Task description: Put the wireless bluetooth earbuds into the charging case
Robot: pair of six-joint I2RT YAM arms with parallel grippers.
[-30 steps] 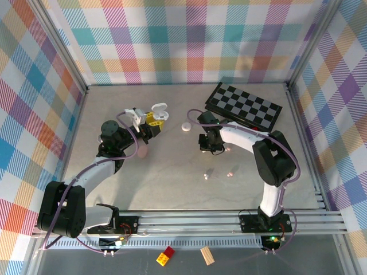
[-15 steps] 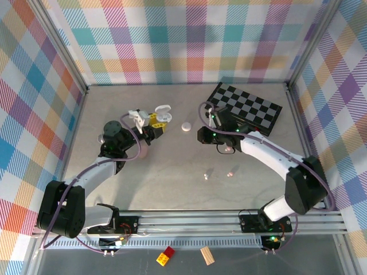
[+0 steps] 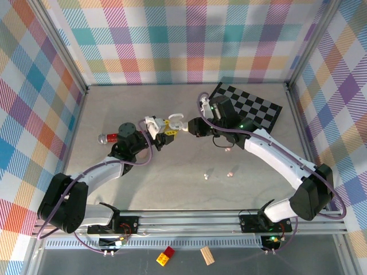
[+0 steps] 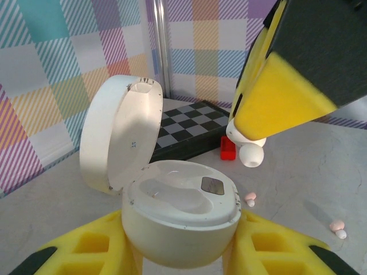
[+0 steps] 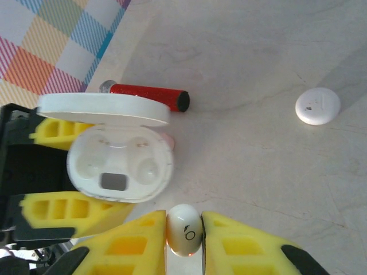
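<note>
The left gripper (image 4: 180,252) clamps the open charging case (image 4: 182,209), its wells seemingly empty, while the right gripper (image 5: 184,230) pinches one earbud (image 5: 184,222) just beside it, and loose earbuds (image 3: 230,172) lie nearer.

This is a robotics lab test cell. A grey tabletop (image 3: 172,189) is boxed in on the left, far and right sides by bright plaid backdrop walls (image 3: 183,40) on aluminium frame posts (image 3: 65,54). Two robot arms (image 3: 269,153) are bolted to slotted aluminium rails (image 3: 195,220) along the near edge.
</note>
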